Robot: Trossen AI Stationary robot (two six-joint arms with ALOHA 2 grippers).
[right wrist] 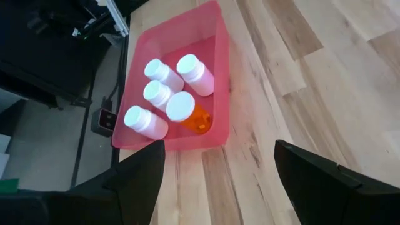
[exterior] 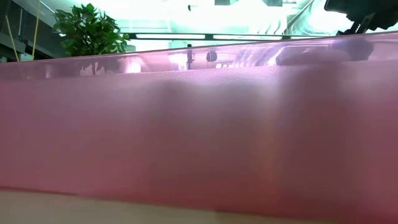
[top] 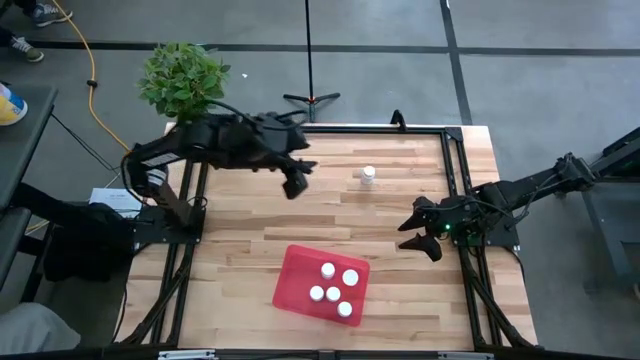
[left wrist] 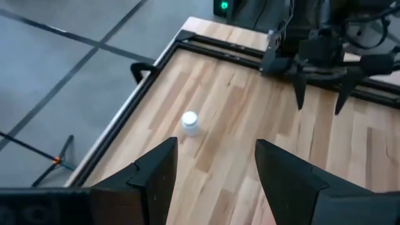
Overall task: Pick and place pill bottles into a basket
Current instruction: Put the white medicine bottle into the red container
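Note:
One white-capped pill bottle (top: 368,176) stands upright on its base on the wooden table, at the far middle; the left wrist view shows this pill bottle (left wrist: 189,122) too. My left gripper (top: 294,184) hovers open above the table, left of that bottle, touching nothing. The red basket (top: 295,262) lies flat near the table's front edge. Several pill bottles (right wrist: 165,97) are inside it, all standing upright, one with an orange body (right wrist: 200,120). My right gripper (top: 412,234) stands open at the table's right, holding nothing.
A potted plant (top: 183,78) stands off the far left corner. A black frame rail (top: 455,180) runs along the table's edges. In the low view the basket's pink wall (exterior: 199,124) fills almost everything. Bare wood lies between the basket and the standing bottle.

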